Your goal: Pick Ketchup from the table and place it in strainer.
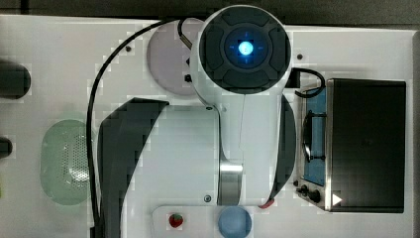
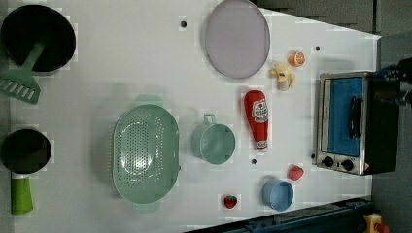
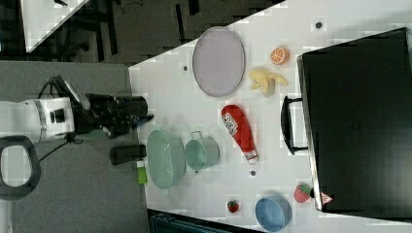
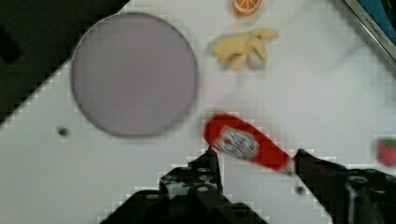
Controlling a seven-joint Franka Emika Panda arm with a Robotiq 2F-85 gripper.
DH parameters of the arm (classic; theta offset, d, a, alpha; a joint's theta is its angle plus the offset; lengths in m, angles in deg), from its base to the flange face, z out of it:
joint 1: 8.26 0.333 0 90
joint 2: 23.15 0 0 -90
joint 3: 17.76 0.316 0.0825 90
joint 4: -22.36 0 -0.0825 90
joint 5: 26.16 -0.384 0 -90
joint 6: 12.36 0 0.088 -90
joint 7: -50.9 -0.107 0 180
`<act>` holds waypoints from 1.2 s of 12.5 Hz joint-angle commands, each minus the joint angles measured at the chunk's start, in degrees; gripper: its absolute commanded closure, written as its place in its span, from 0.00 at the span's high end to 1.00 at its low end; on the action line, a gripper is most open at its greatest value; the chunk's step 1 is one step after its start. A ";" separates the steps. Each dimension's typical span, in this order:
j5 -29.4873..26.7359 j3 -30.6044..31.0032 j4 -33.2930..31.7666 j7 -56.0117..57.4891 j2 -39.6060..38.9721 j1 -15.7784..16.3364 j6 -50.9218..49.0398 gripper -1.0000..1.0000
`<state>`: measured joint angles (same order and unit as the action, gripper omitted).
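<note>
The ketchup is a red squeeze bottle with a white label, lying on its side on the white table between a green cup and a toaster oven. It also shows in the right view and the wrist view. The strainer, a pale mint-green oval basket with a hole-dotted centre, stands empty at the top view's left and in the right view. My gripper is open, held high over the ketchup with nothing between its fingers. In the right view the gripper is well off the table surface.
A green cup with a handle stands between strainer and ketchup. Around them are a grey plate, a banana, an orange half, a toaster oven, a blue bowl, two strawberries and black pots.
</note>
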<state>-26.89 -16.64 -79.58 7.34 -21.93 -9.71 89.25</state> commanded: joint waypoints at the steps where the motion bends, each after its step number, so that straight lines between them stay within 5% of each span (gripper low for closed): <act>1: -1.07 2.25 -5.14 -0.95 12.37 -6.09 -11.36 0.79; 3: -1.07 2.41 -6.58 -0.78 11.99 -5.99 -10.63 1.00; 7: -1.08 3.97 -11.05 7.21 9.37 -5.89 -4.74 1.00; 15: -1.04 7.27 -23.54 43.39 1.99 -5.83 14.56 1.00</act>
<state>-27.75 -9.52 -102.75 41.26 -21.35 -15.60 102.09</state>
